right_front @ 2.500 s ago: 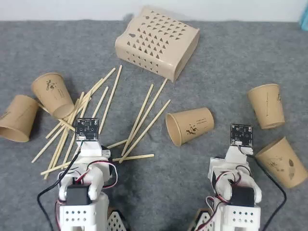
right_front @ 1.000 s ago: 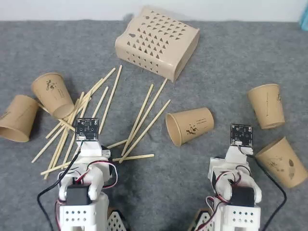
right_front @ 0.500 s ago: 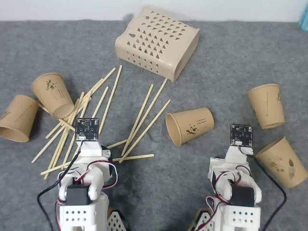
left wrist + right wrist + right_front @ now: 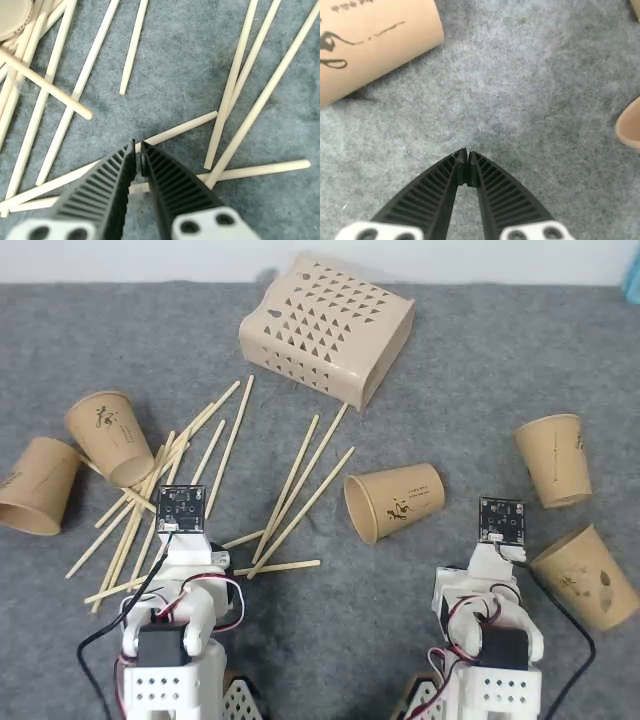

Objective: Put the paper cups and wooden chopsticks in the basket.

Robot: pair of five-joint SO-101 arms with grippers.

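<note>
We find five brown paper cups [image 4: 395, 502] lying on their sides: two at the left edge, one at centre, two at the right. Pale wooden chopsticks [image 4: 290, 485] are strewn across left and centre, below the beige perforated plastic basket [image 4: 328, 328], tipped over at upper centre on the grey felt counter [image 4: 470, 370]. The left end effector [image 4: 138, 146] is pinched narrow over a chopstick, holding nothing. The right end effector [image 4: 468, 152] is pinched together over bare felt.

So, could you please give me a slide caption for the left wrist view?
Shut left gripper poised over wooden chopsticks scattered on a grey carpet.
</note>
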